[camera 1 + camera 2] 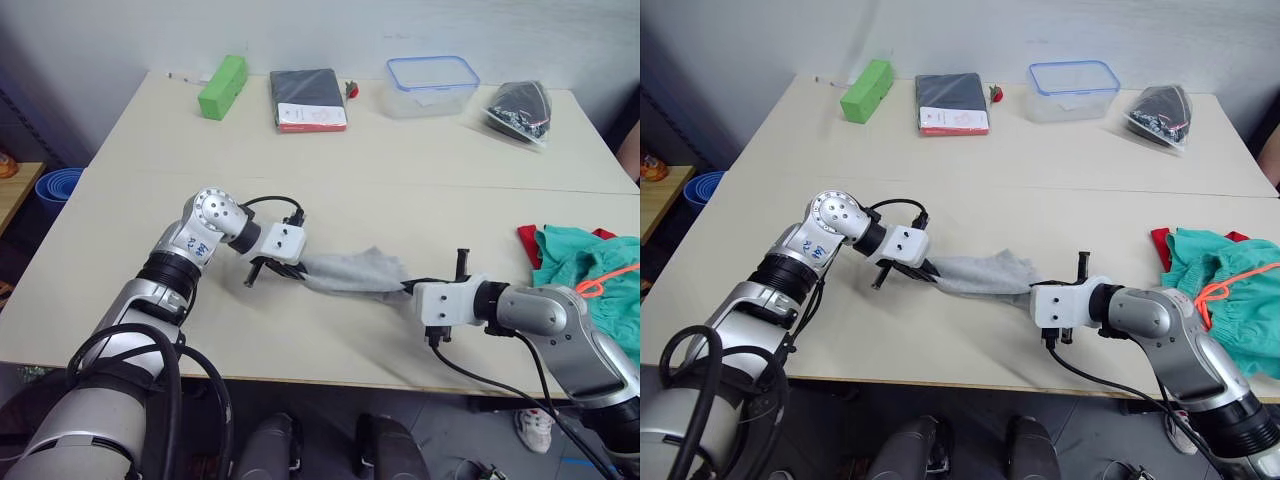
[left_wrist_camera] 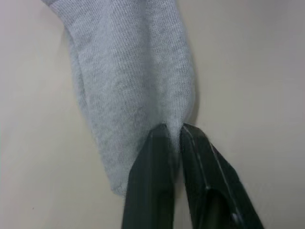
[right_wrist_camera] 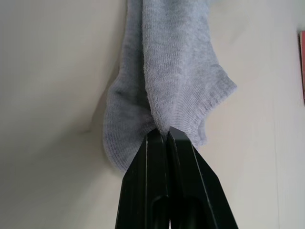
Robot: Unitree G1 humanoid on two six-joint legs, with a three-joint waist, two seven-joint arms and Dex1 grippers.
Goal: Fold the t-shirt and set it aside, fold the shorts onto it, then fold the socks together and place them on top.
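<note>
While socks (image 1: pixel 350 272) stretch between left gripper (image 2: pixel 175 136) and right gripper (image 3: pixel 162 133), both pinching ends, near table's (image 1: pixel 330 355) front edge.

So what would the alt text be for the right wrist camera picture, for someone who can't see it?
Two black gripper fingers pinch shut on the edge of the light grey knit socks, which lie stretched away from them across a plain beige table.

My two head eyes look forward and down over the surface (image 1: pixel 400 170). Each wrist camera sits close behind its end effector, and all four views share the socks (image 1: pixel 350 272).
</note>
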